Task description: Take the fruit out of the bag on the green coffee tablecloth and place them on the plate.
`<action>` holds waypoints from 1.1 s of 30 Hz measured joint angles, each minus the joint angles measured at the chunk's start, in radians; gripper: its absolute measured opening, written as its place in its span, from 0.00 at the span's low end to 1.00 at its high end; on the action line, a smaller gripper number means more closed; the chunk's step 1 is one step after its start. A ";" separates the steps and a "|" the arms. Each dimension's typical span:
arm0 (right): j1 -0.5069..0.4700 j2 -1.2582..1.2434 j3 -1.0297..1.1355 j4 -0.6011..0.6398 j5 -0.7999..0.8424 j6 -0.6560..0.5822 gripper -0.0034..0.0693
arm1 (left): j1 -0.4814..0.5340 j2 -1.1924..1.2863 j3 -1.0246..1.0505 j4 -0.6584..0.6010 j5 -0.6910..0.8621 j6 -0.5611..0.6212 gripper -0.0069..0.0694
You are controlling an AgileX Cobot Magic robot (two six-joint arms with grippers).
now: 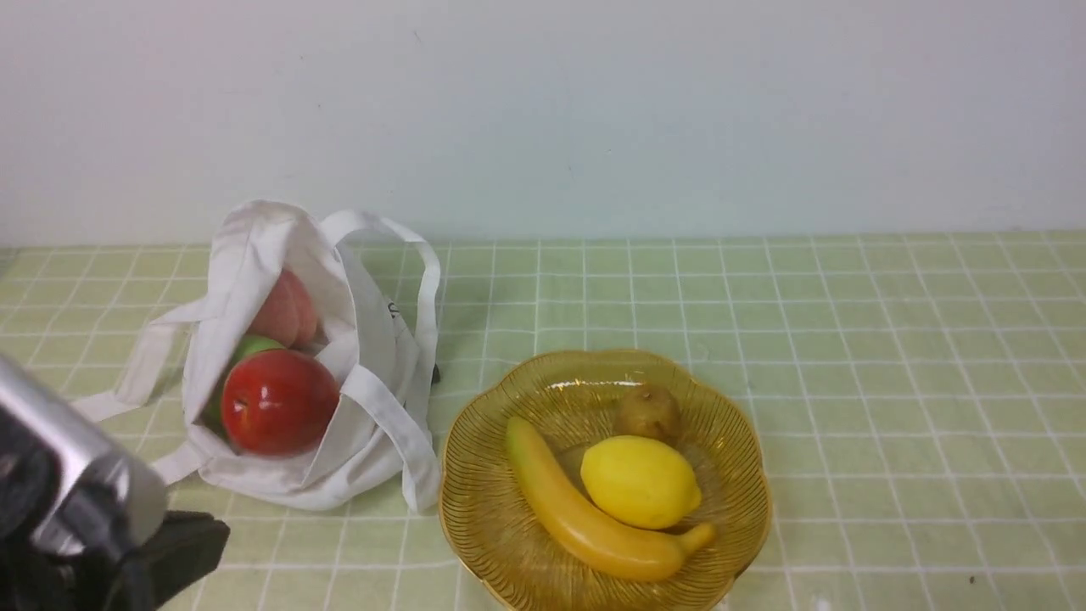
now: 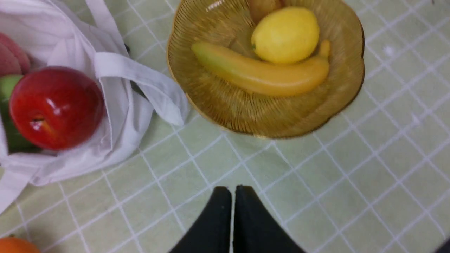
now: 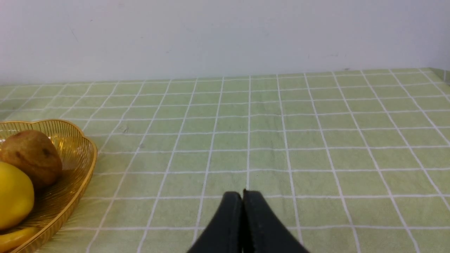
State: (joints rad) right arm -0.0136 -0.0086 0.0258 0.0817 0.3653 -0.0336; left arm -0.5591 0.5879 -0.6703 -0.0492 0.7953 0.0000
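The white bag (image 1: 373,424) lies open on the green tablecloth (image 1: 848,356), holding a red apple (image 1: 278,400), a green apple (image 1: 253,346) and a pink peach (image 1: 286,310). The amber plate (image 1: 488,535) beside it holds the banana (image 1: 585,518). My left gripper (image 2: 232,191) is shut and empty, over bare cloth in front of the bag (image 2: 123,105) and plate (image 2: 267,116); it shows at the front view's lower left (image 1: 191,543). My right gripper (image 3: 242,194) is shut and empty over cloth right of the plate (image 3: 81,151).
A yellow lemon (image 1: 640,481) and a small brown kiwi-like fruit (image 1: 648,412) also lie in the plate. The edge of an orange fruit (image 2: 15,246) shows on the cloth near the bag in the left wrist view. A white wall runs behind the table.
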 joint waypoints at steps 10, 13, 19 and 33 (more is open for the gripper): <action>0.000 0.000 0.000 0.000 0.000 0.003 0.03 | 0.000 -0.268 0.404 0.003 -0.459 -0.096 0.08; 0.000 0.000 0.000 0.000 0.000 0.003 0.03 | 0.000 -0.269 0.456 0.003 -0.458 -0.095 0.08; 0.000 0.000 0.000 0.000 0.000 0.003 0.03 | 0.000 -0.269 0.473 0.004 -0.431 -0.095 0.08; 0.000 0.000 0.000 0.000 0.000 0.003 0.03 | 0.186 -0.493 0.615 0.041 -0.487 -0.096 0.08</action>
State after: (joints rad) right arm -0.0136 -0.0086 0.0258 0.0817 0.3653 -0.0302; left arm -0.3731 0.0952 -0.0550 -0.0079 0.3083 -0.0961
